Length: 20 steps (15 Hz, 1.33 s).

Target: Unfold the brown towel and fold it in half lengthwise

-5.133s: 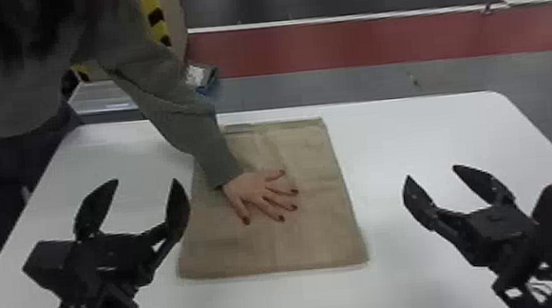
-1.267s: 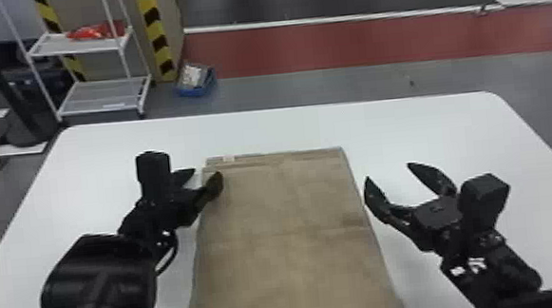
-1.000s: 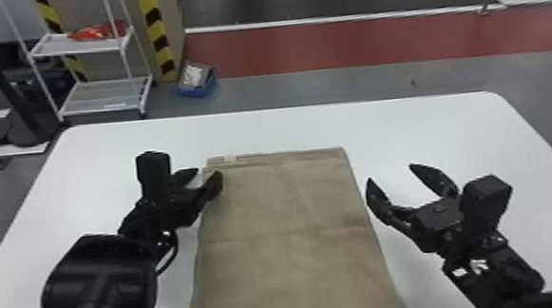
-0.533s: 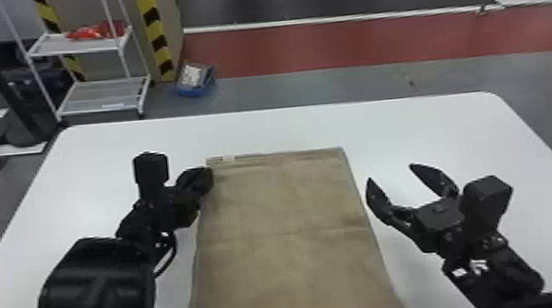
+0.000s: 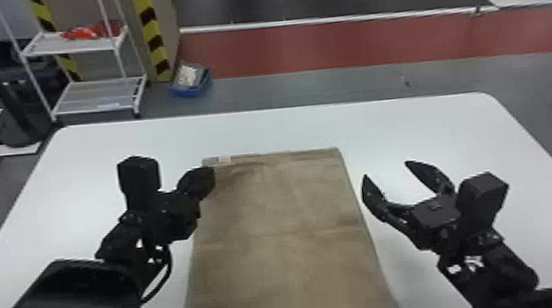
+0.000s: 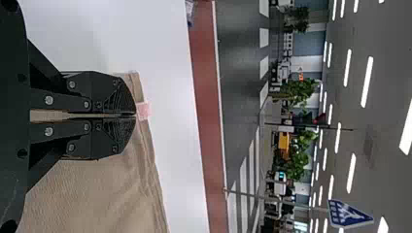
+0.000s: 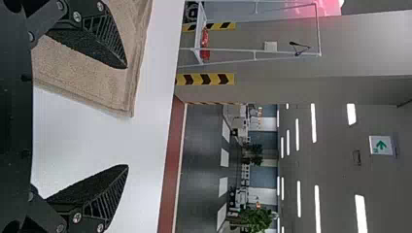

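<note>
Brown towel on white table, left hand at its far left corner

The left arm was black, with a glossy rounded cover, a looping black cable and a boxy black housing. Its black gripper had flat, tapering, finely ridged fingers and silvery round-headed screws. White patches marked the black right arm.
</note>
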### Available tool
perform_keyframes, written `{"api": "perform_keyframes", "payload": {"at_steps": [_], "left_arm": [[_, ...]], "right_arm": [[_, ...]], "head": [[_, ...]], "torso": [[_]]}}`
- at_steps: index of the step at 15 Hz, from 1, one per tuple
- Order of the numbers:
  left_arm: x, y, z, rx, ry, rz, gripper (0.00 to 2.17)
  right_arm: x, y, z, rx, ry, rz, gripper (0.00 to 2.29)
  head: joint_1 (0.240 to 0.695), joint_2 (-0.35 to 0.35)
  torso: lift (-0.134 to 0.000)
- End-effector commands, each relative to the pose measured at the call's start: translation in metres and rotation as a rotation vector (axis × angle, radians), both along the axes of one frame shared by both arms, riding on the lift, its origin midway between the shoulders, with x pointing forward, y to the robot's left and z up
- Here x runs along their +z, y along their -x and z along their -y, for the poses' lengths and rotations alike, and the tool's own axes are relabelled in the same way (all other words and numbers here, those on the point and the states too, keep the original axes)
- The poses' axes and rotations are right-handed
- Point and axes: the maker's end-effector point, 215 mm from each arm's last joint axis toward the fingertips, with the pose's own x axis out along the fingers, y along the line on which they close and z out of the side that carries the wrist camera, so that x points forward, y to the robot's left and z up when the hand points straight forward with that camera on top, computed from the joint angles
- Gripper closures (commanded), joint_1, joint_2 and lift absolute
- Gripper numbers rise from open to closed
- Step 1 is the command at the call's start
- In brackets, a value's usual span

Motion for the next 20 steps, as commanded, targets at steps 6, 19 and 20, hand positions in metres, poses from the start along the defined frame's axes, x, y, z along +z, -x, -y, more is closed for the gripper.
{"api": "perform_keyframes", "payload": {"at_steps": [6,19,20], "left_arm": [[0.005,0.117,0.154,-0.314,0.030,-0.248,1.09],[0.083,0.060,0.018,0.004,0.054,0.103,0.07],[0.087,0.053,0.009,0.028,0.055,0.140,0.07]], "right_arm": [[-0.013,0.013,0.040,-0.077,-0.011,-0.028,0.17],[-0.015,0.039,-0.062,0.087,0.010,-0.011,0.29],[-0.015,0.046,-0.085,0.130,0.027,-0.001,0.29]], "head": [[0.695,-0.171],[0.695,-0.106],[0.695,-0.069]], "torso": [[-0.125],[-0.125],[-0.125]]}}
